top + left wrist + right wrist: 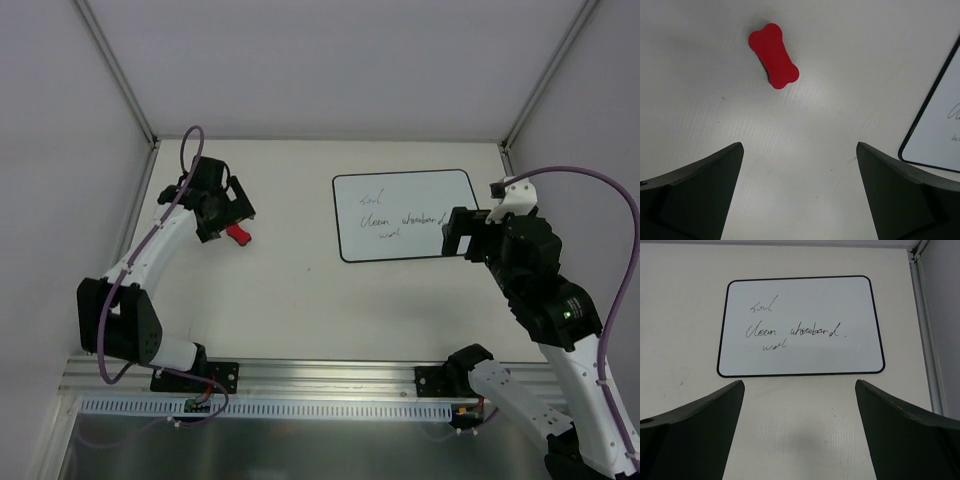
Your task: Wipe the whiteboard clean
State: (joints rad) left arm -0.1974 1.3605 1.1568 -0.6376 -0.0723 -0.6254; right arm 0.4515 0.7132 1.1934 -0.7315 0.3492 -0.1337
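The whiteboard [405, 215] is seen from the top view lying flat on the surface [290, 300] toward the far right, with dark handwriting [385, 215] across its left half. The left claw [236, 212] is held over a small red eraser [238, 235] at the far left, well apart from the board, while the right claw [462, 235] is poised at the board's right edge. In the left wrist view, the left claw is spread wide with nothing between its fingers, and the eraser lies ahead of them, set diagonally; a corner of the whiteboard is caught at the right. In the right wrist view, the right claw is likewise spread and empty, and the whole board is framed beyond it. The step in hand is judged to be the pickup of the eraser. The wrist should be turned so that the narrow waist of the bone shape is straddled, the claw lowered squarely, and the grip closed firmly enough for wiping pressure. The board may need to be steadied by the right claw.
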